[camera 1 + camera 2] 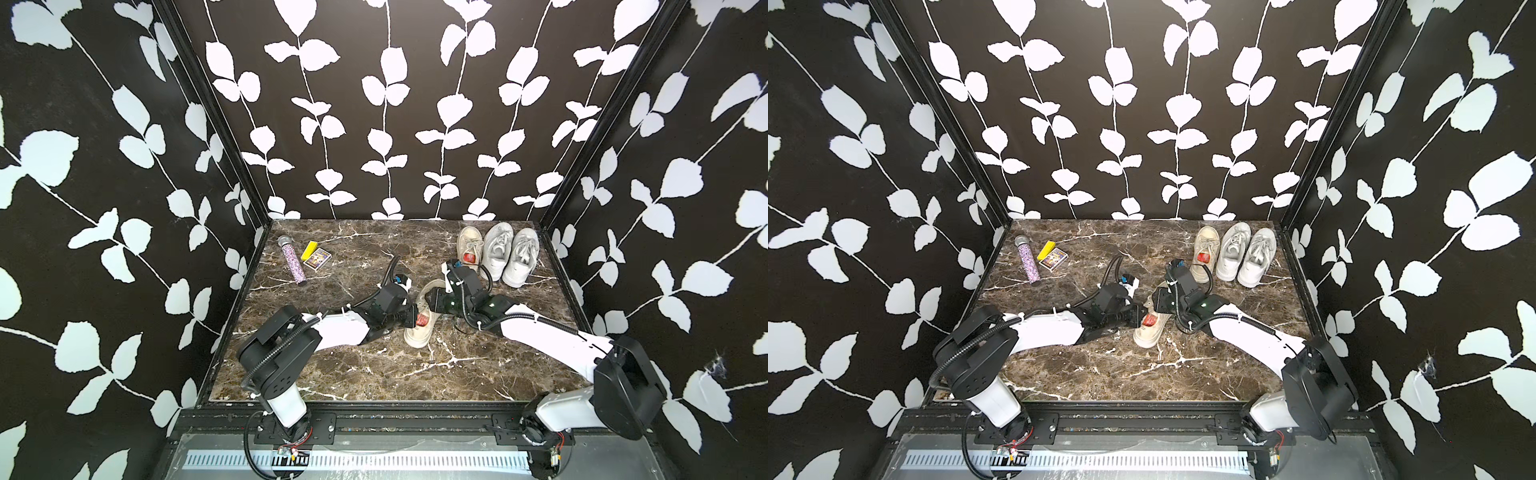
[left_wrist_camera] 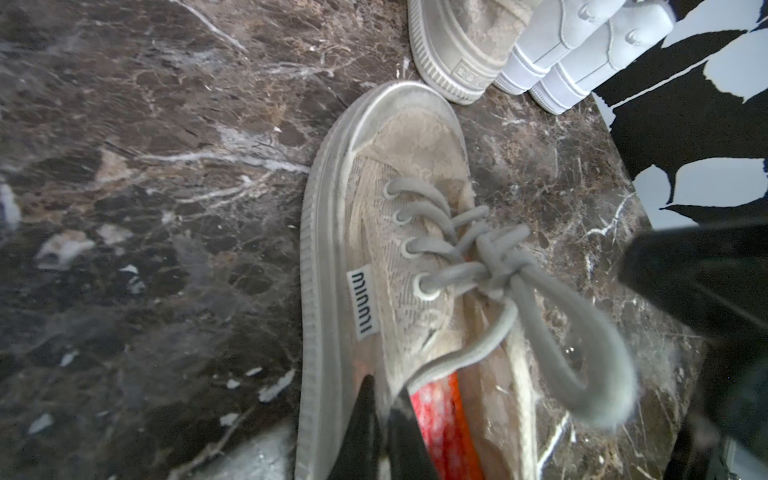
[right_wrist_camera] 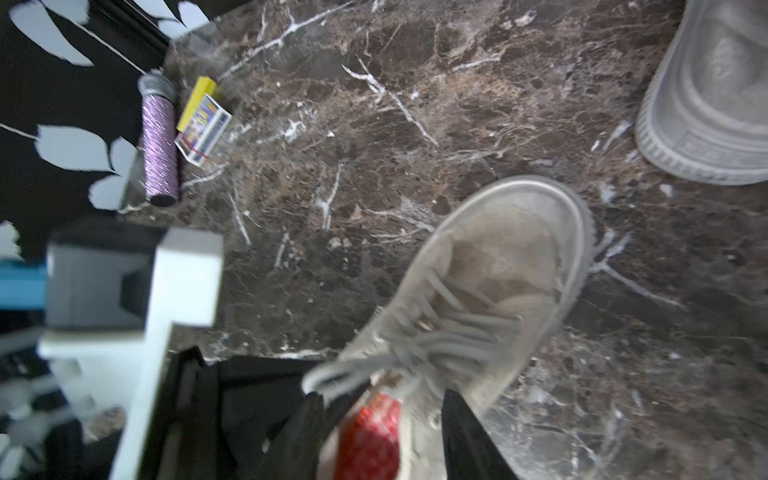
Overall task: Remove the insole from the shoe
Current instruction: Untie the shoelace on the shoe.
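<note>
My left gripper [image 2: 382,424] is clamped closed on the side wall of the beige shoe [image 2: 374,199], red insole [image 2: 440,415] inside under a lace loop [image 2: 582,345], my right gripper [image 3: 380,436] straddles its opening, grip unclear; beyond its toe stand three more shoes [image 1: 496,249], well off its side one microphone [image 1: 293,259], one card box [image 1: 318,260].

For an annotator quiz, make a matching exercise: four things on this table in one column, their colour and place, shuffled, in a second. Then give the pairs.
Things
1. insole
2. microphone
3. sneaker pair
4. small box

Descriptions
A. white, back right corner
B. red, inside the near beige shoe
C. glittery purple, back left
D. partly yellow, beside the microphone

Pairs: 1-B, 2-C, 3-A, 4-D
</note>
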`<act>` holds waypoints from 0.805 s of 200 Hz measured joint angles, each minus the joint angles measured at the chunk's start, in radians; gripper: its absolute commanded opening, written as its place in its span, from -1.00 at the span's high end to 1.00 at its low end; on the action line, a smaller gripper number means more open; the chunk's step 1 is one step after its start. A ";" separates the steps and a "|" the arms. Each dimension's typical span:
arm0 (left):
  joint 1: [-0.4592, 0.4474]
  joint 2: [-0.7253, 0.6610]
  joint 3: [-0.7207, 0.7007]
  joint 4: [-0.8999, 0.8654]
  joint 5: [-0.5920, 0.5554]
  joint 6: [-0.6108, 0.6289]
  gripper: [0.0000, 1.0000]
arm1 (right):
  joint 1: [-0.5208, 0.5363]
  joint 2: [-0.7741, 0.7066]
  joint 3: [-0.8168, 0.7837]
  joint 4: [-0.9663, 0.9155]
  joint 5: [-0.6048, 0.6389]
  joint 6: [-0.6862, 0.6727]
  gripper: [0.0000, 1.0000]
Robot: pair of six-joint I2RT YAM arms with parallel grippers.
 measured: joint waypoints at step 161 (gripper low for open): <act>-0.010 0.000 0.000 -0.011 -0.056 -0.061 0.94 | 0.064 0.023 -0.020 -0.007 0.047 0.031 0.31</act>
